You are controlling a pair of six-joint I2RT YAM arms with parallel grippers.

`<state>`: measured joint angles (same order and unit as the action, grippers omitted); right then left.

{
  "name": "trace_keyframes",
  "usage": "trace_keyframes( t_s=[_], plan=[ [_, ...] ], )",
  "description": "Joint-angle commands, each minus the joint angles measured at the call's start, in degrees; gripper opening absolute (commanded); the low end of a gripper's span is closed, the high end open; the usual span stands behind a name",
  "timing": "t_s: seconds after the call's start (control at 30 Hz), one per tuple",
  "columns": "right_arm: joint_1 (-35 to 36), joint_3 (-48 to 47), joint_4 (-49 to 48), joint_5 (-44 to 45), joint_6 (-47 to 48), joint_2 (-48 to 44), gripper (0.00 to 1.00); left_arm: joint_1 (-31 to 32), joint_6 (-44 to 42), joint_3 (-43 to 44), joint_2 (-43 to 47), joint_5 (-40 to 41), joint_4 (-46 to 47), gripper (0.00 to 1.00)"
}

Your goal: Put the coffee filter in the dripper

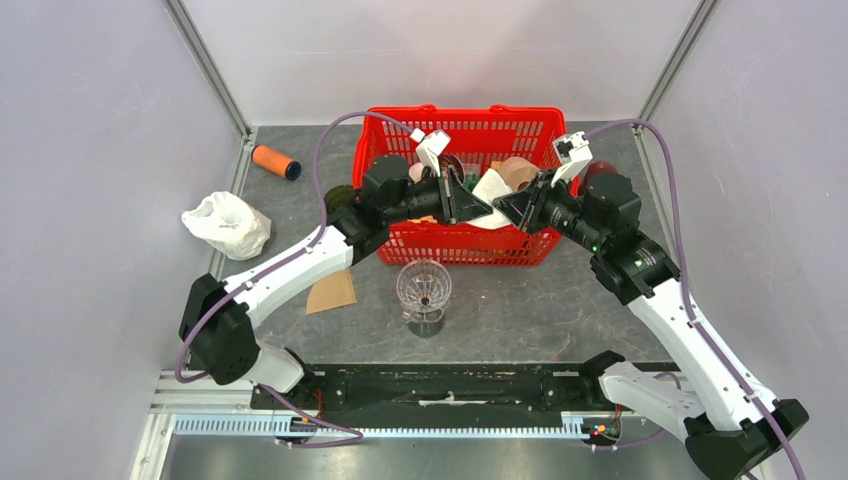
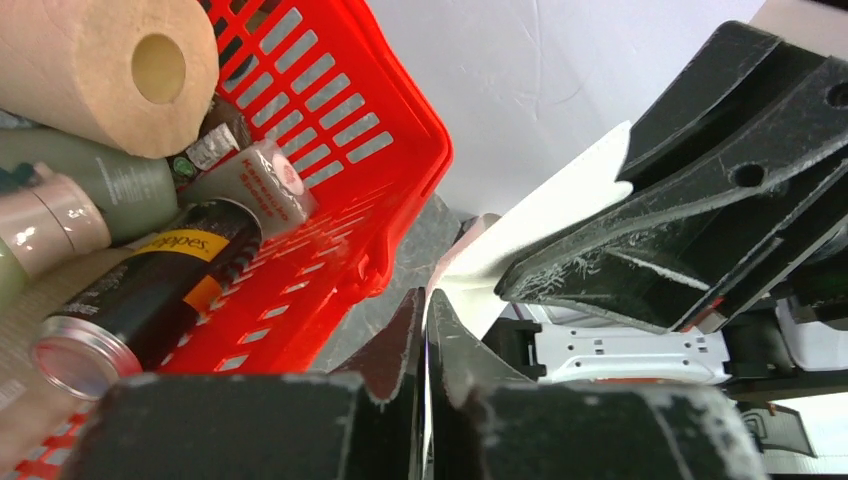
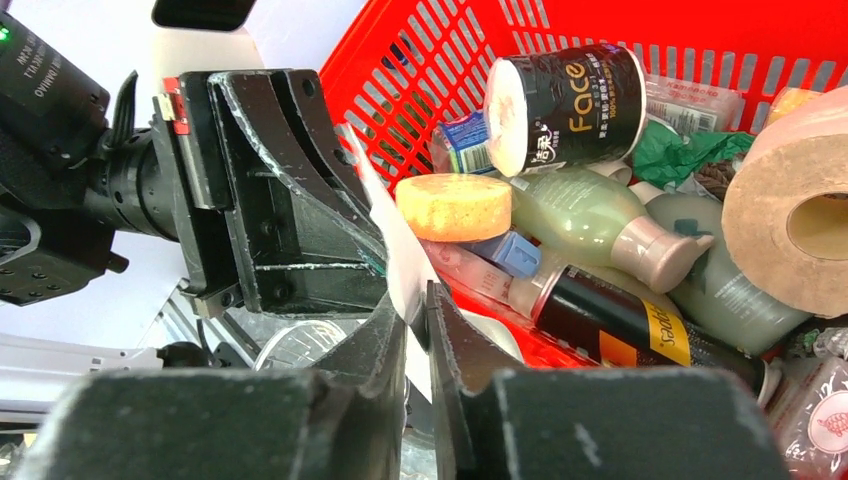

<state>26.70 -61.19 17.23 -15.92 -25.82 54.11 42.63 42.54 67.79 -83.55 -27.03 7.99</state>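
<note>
The coffee filter [image 1: 490, 186] hangs over the near wall of the basket [image 1: 460, 113], at 1 o'clock from the dripper [image 1: 424, 287]. It seems to be light, thin paper that creases easily, so it is best held at its rim. The left gripper [image 2: 424, 300] and the right gripper [image 3: 417, 300] both pinch it.
</note>
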Motion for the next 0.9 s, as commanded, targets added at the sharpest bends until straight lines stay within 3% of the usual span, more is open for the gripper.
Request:
trace_keyframes(
  t_s=[0.0,0.17,0.23,0.6,0.87],
  plan=[
    [0.72,-0.57,0.02,4.01,0.5,-0.35,0.26,0.35,0.26,1.61,0.06,-2.07,3.7,0.02],
    [0.72,-0.84,5.02,12.38,1.06,-4.07,0.84,0.27,-7.03,-0.28,3.05,-1.89,0.85,0.02],
    [0.71,-0.6,7.39,15.52,1.74,-5.58,0.97,0.26,-11.82,-1.12,4.91,-2.26,-1.67,0.02],
    [0.7,2.24,11.27,19.64,10.36,-10.93,0.97,0.26,-33.73,-4.78,12.34,-15.42,-6.76,0.02],
    [0.64,6.36,5.16,-2.15,18.68,-16.19,0.97,0.26,-35.82,-4.33,13.69,-16.32,-7.64,0.02]
  ],
)
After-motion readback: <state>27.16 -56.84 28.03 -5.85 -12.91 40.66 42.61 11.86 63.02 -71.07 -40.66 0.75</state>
